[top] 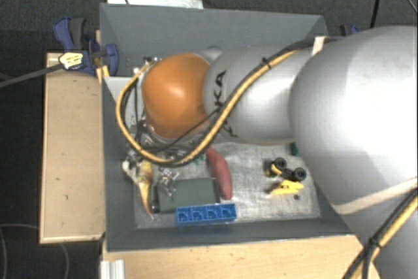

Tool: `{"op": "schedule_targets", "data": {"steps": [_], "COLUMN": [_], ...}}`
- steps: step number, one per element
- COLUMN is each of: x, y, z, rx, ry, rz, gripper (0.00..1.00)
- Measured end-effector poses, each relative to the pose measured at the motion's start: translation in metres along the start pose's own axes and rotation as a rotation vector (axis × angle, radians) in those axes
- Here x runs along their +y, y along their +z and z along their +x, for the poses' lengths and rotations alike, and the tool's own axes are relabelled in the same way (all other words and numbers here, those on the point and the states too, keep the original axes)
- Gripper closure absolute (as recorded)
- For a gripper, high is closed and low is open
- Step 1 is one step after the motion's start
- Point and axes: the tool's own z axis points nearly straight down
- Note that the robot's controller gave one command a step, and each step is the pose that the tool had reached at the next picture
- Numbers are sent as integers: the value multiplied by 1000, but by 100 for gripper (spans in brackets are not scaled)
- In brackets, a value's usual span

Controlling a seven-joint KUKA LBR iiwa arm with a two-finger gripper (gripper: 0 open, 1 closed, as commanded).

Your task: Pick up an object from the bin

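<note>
Three items cluster: grey slab (193, 195), blue studded brick (206, 213) just below it, red stick (221, 174) at its right. Gripper (154, 183) hangs at the slab's left end; jaw opening cannot be told. Approach step, judged; next needs centring, then closing.

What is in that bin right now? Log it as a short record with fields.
bin: grey metal bin
arm: enters from the right, orange cover at its wrist
tool: tool low in the bin's left part
nearest things: grey-green flat block, blue studded brick, red oblong thing
further right: yellow and black small parts, lying apart from the tool
held: cannot tell
</note>
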Motion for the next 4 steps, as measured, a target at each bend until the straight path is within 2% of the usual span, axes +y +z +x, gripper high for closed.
{"op": "schedule_targets", "data": {"steps": [1,3,4], "x": [0,1,2], "y": [-7,-11,-32], "z": [0,2,4], "rx": [-11,-6,4], "ry": [6,9,8], "rz": [1,-2,-5], "gripper": [100,100,100]}}
